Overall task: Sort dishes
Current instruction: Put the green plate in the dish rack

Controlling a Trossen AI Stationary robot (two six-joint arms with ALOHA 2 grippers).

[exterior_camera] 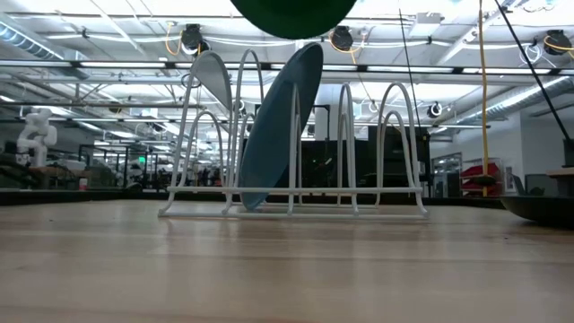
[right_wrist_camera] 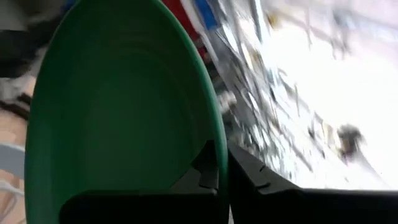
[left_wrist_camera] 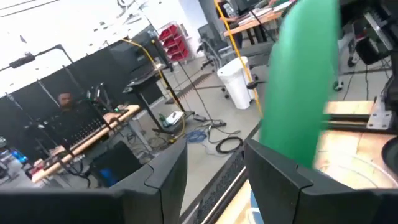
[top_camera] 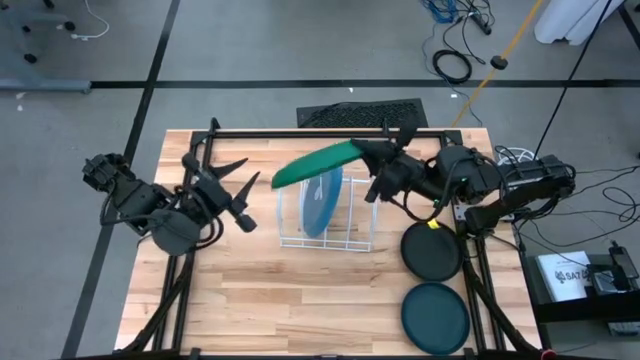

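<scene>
My right gripper (top_camera: 366, 152) is shut on a green plate (top_camera: 318, 163) held in the air above the white wire rack (top_camera: 325, 215). The green plate also shows in the right wrist view (right_wrist_camera: 118, 106), in the left wrist view (left_wrist_camera: 301, 81) and at the low view's top (exterior_camera: 291, 16). A blue plate (top_camera: 320, 198) stands on edge in a rack slot, leaning (exterior_camera: 278, 126). A black plate (top_camera: 432, 251) and a dark teal plate (top_camera: 435, 317) lie flat on the table at the right. My left gripper (top_camera: 245, 205) is open and empty, left of the rack. My right gripper pinches the green plate's rim (right_wrist_camera: 214, 163) between its two fingers, one finger on each face, at the plate's right end. The fingers come from the table's right side. The plate is lifted clear above the rack, tilted, its free end toward the left.
A black textured panel lies beyond the table's far edge. Bare wooden table (top_camera: 300, 300) lies near the front edge. Black frame bars (top_camera: 300, 133) run along the far edge and sides.
</scene>
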